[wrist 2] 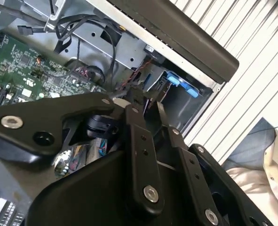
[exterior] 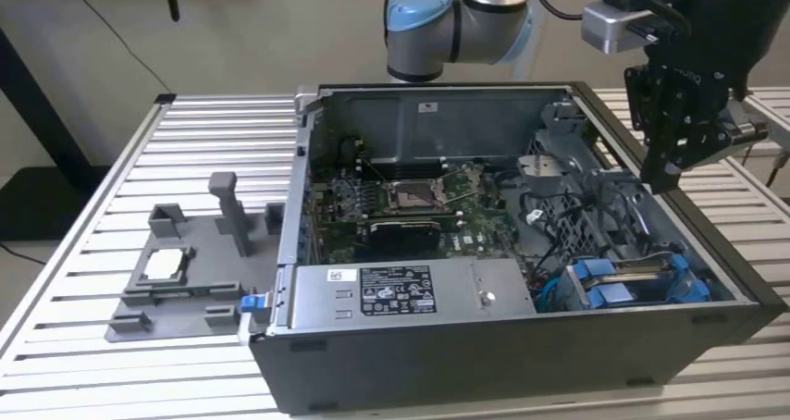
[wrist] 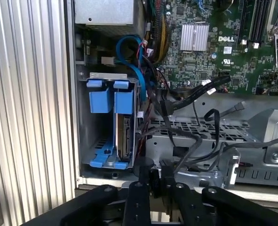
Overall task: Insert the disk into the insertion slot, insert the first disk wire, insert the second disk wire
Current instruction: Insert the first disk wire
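the gripper (exterior: 660,179) hung above the computer case (exterior: 494,369), over its side wall on the exterior view's right, jaws drawn narrow, nearly together, with nothing clearly between them. the disk (wrist: 125,136) stood on edge in its blue carrier inside the insertion slot (wrist: 99,129), in the case's near corner on that same side, lower than the jaws, its long edge seemingly running along the near wall. loose black wires (wrist: 195,94) lay just beside it.

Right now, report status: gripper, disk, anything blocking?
Gripper over case, exterior view's right. Disk in slot. Loose black wires alongside.
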`<action>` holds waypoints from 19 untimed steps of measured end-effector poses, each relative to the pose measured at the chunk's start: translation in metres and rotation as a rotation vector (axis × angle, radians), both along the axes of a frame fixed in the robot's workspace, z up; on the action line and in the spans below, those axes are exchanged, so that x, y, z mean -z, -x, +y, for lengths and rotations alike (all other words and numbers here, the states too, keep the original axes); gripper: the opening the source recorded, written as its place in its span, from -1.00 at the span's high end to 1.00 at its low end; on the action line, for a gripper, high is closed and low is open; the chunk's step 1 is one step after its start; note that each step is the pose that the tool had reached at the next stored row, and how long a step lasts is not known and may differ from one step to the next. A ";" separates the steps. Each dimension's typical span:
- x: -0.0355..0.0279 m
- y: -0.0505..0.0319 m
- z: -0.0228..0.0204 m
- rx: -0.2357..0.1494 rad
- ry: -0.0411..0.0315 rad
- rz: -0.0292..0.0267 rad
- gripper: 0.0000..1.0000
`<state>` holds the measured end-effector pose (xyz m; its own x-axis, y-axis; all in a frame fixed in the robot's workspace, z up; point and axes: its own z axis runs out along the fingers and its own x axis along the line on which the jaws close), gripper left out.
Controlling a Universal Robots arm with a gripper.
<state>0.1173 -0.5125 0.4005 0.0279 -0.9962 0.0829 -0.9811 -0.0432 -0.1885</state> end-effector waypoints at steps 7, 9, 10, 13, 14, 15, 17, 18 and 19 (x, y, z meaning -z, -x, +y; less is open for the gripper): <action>0.0000 0.0000 0.0003 0.000 0.0001 0.0000 0.60; -0.0001 0.0000 0.0004 0.000 0.0001 0.0000 0.60; 0.0000 0.0000 0.0004 0.000 0.0001 0.0000 0.60; -0.0001 0.0000 0.0005 0.000 0.0001 0.0000 0.60; 0.0000 0.0000 0.0006 0.000 0.0001 0.0000 0.60; 0.0000 0.0000 0.0006 0.000 0.0001 0.0000 0.60; -0.0001 0.0000 0.0006 0.000 0.0002 0.0000 0.60; -0.0001 0.0000 0.0007 0.000 0.0003 0.0000 0.60; -0.0007 0.0000 0.0007 0.000 0.0011 0.0000 0.60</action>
<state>0.1173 -0.5118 0.4011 0.0279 -0.9961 0.0840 -0.9811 -0.0434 -0.1885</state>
